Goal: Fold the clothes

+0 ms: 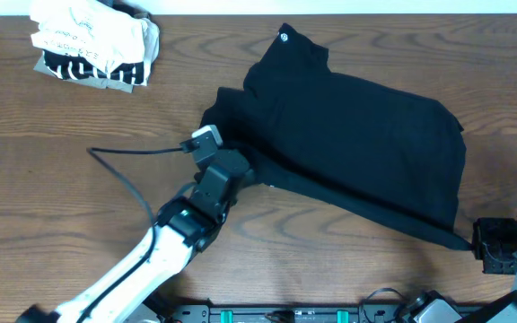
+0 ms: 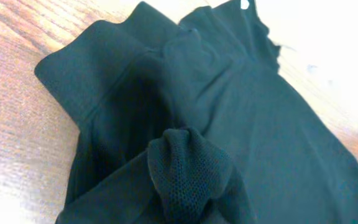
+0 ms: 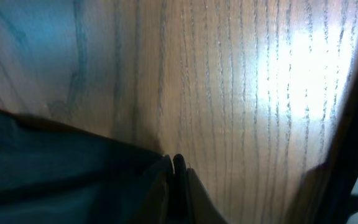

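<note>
The clothes (image 1: 357, 144) are one large black shirt lying crumpled across the middle and right of the wooden table, with a tiny white mark near its far edge. My left gripper (image 1: 245, 170) is shut on the shirt's left edge. In the left wrist view a pinched hump of mesh fabric (image 2: 188, 171) rises over the jaws and hides the fingers. My right gripper (image 1: 476, 242) is shut on the shirt's near right corner. In the right wrist view its fingertips (image 3: 178, 163) press together with a thin strip of dark cloth (image 3: 55, 168) between them.
A white folded bundle with black lettering (image 1: 92, 45) lies at the far left corner. A black cable (image 1: 124, 175) loops over the table left of my left arm. The table's near edge and a black rail (image 1: 285, 314) run along the bottom.
</note>
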Available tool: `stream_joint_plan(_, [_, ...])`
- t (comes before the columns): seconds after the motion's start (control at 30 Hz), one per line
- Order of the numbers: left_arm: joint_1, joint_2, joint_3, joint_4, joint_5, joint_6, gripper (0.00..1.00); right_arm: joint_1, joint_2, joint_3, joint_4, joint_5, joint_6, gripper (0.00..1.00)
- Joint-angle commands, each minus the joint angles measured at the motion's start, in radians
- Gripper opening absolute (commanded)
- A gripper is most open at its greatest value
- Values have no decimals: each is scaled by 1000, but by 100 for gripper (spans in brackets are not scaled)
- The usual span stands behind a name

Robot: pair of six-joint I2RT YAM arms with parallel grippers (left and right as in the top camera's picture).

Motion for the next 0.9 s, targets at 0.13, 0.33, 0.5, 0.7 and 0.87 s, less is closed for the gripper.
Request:
stream_joint_plan(0.13, [5, 158, 18, 114, -58, 2, 7, 1, -9, 13, 87, -6, 58, 6])
stream_joint_plan(0.33, [5, 246, 18, 135, -78, 7, 7, 39, -8, 12, 183, -83, 58, 6])
stream_joint_plan(0.5, [5, 271, 18, 143, -126, 11, 7, 136, -8, 12, 227, -89, 90, 6])
stream_joint_plan(0.7, [6, 271, 18, 215, -155, 95, 7, 272, -8, 12, 248, -35, 179, 7])
stream_joint_plan(0.87, [14, 271, 18, 243, -155, 110, 8, 366, -8, 12, 258, 69, 216, 8])
